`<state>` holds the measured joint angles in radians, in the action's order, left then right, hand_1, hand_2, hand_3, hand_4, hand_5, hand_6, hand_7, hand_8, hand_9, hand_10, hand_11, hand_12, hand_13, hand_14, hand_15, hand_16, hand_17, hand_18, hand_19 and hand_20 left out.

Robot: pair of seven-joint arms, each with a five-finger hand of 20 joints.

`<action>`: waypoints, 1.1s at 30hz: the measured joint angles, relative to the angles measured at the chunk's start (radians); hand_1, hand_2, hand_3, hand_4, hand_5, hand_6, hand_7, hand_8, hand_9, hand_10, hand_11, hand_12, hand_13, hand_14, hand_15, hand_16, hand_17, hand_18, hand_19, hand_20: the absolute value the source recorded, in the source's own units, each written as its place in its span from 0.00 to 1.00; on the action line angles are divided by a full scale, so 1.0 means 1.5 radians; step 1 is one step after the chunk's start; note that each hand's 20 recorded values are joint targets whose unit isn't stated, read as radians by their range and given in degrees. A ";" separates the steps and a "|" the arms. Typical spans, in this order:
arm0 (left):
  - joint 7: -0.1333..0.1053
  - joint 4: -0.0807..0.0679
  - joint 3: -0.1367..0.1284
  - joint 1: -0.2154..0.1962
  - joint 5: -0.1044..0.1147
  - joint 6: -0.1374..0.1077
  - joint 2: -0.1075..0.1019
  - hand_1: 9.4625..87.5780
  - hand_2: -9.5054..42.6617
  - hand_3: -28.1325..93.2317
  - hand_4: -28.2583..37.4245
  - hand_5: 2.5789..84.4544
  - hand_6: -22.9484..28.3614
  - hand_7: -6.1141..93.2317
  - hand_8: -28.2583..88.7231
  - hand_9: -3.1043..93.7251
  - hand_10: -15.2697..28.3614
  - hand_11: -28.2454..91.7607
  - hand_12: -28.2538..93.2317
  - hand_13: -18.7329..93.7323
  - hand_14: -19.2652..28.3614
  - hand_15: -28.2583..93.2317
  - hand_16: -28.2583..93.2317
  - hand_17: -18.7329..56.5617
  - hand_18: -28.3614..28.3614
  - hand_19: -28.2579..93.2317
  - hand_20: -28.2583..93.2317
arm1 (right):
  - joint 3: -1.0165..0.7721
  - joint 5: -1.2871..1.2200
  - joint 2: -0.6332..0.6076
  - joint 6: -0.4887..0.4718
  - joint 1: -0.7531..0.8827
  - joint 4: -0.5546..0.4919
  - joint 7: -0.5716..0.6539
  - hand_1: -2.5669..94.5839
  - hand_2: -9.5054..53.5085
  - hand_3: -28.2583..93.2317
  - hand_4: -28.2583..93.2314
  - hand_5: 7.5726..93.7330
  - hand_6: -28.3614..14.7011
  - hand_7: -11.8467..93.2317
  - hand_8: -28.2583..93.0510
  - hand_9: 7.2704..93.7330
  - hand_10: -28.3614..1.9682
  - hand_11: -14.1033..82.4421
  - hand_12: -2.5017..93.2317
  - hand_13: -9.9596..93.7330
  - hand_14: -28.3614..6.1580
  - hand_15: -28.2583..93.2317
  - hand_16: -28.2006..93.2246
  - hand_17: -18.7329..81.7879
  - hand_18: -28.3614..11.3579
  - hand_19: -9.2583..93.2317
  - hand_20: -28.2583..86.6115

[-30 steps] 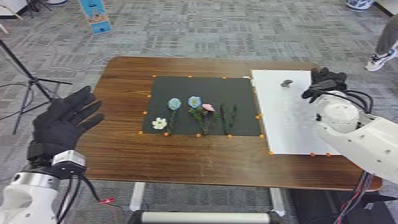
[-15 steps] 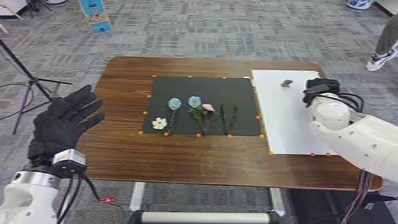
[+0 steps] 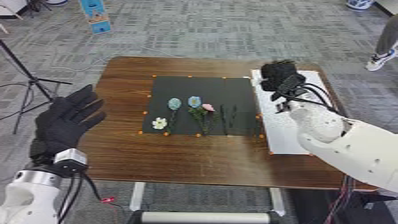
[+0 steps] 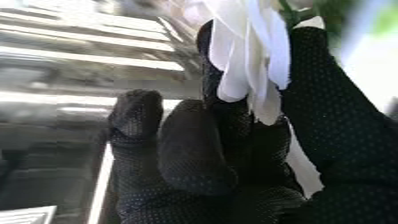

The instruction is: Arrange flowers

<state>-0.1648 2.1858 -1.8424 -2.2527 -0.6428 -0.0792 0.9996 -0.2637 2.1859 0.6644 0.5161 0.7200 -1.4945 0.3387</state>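
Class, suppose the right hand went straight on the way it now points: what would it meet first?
Probably nothing: the right hand points towards the far edge of the table, with carpet beyond. Its height is unclear, so it might brush the tabletop.

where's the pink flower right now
In the head view, the pink flower lies on the dark mat, just right of a blue flower and left of the bare green stems.
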 measured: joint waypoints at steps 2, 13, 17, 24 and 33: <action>0.001 0.000 0.000 0.001 0.000 0.000 0.000 0.13 0.10 0.83 0.00 0.39 0.53 0.26 0.16 0.31 0.62 0.41 0.38 0.36 0.68 0.46 0.26 0.11 0.89 0.60 0.33 | -0.007 -0.014 0.024 0.001 -0.001 0.001 -0.026 0.60 0.00 0.89 0.00 0.77 0.73 0.55 0.21 0.89 0.78 0.42 0.49 0.83 0.70 0.94 0.53 0.56 0.24 0.93 0.68; 0.002 0.000 0.000 0.000 0.000 0.000 0.000 0.13 0.09 0.83 0.00 0.39 0.53 0.26 0.16 0.31 0.61 0.41 0.38 0.36 0.69 0.46 0.26 0.12 0.89 0.60 0.33 | 0.030 -0.038 0.123 -0.099 -0.034 0.037 -0.043 0.60 0.00 0.88 0.00 0.81 0.75 0.51 0.20 0.93 0.78 0.36 0.48 0.84 0.70 0.95 0.52 0.56 0.24 0.92 0.68; 0.002 0.000 0.000 0.001 0.000 0.000 -0.001 0.13 0.10 0.83 0.00 0.39 0.53 0.26 0.16 0.31 0.61 0.41 0.38 0.36 0.69 0.46 0.26 0.12 0.89 0.60 0.33 | 0.058 -0.033 0.132 -0.099 -0.046 0.055 -0.043 0.60 0.00 0.87 0.00 0.81 0.76 0.50 0.21 0.93 0.78 0.35 0.48 0.84 0.70 0.95 0.53 0.56 0.25 0.91 0.68; 0.002 0.000 0.000 0.001 0.000 0.000 -0.001 0.13 0.10 0.83 0.00 0.39 0.53 0.26 0.16 0.31 0.61 0.41 0.38 0.36 0.69 0.46 0.26 0.12 0.89 0.60 0.33 | 0.122 -0.019 0.148 -0.072 -0.073 0.092 -0.041 0.60 0.00 0.87 0.00 0.81 0.77 0.51 0.20 0.94 0.80 0.32 0.49 0.84 0.70 0.95 0.53 0.56 0.25 0.92 0.68; 0.002 0.000 0.002 0.001 0.000 0.000 -0.001 0.13 0.10 0.83 0.00 0.39 0.53 0.26 0.16 0.31 0.62 0.41 0.38 0.36 0.69 0.46 0.26 0.12 0.89 0.60 0.33 | 0.153 0.027 0.188 -0.032 -0.078 0.157 -0.027 0.63 0.00 0.81 0.00 0.78 0.78 0.52 0.20 0.93 0.79 0.29 0.49 0.83 0.70 0.94 0.53 0.55 0.27 0.90 0.69</action>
<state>-0.1618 2.1852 -1.8397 -2.2506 -0.6427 -0.0792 0.9984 -0.0346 2.2267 0.9469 0.4680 0.6023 -1.2594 0.2980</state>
